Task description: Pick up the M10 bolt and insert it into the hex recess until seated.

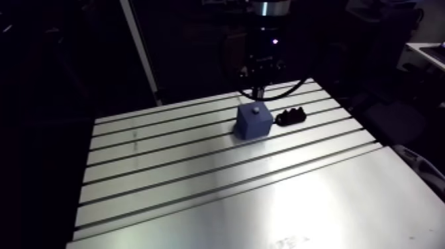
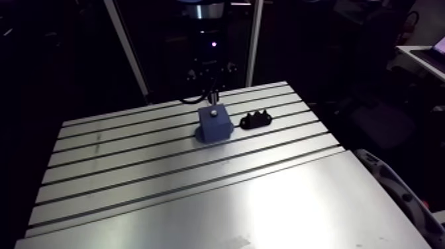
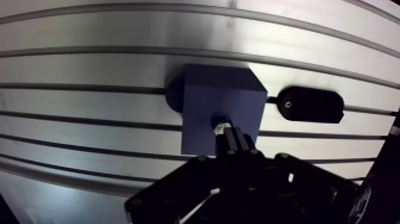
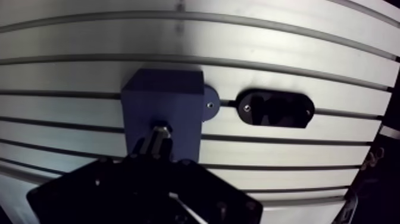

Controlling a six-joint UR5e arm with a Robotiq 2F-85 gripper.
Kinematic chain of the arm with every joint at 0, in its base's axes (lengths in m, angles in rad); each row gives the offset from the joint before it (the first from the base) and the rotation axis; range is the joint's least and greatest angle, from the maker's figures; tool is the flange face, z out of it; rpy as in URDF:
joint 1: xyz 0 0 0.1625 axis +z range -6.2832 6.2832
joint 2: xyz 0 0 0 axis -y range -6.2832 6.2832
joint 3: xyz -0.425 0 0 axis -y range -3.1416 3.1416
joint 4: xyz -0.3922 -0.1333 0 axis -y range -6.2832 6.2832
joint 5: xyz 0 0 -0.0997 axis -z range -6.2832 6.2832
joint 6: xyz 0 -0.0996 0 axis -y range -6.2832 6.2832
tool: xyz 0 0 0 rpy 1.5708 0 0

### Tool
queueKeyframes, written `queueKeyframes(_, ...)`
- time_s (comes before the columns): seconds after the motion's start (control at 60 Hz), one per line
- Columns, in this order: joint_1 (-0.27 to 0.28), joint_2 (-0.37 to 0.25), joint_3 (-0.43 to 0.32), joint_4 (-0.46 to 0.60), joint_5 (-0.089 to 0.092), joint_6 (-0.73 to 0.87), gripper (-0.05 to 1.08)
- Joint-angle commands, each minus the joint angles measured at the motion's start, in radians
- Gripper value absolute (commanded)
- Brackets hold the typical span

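Observation:
A blue block (image 1: 253, 122) stands on the slotted table, its hex recess (image 3: 218, 120) in the top face. My gripper (image 3: 228, 138) hangs straight over it, fingers (image 3: 233, 143) drawn close together. A small silvery M10 bolt (image 3: 219, 125) shows at the fingertips, its end at the recess mouth. In the arm view the bolt appears as a pale dot (image 1: 255, 107) on the block's top, just under the gripper (image 1: 257, 96). How deep the bolt sits is hidden by the fingers.
A black ridged holder (image 1: 291, 117) lies in a table slot just beside the block, seen also as the dark oval holder (image 4: 275, 108) in the wrist view. The block has a round foot (image 3: 174, 95). Bare slotted table (image 1: 198, 179) spreads toward the near edge.

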Motion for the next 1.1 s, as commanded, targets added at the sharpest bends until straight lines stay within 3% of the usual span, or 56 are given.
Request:
queueKeyframes(0.017,0.000,0.000,0.004,-0.005,0.002,-0.001,1.08)
queueKeyframes(1.1,-0.005,0.003,0.023,-0.007,0.001,-0.001,1.08)
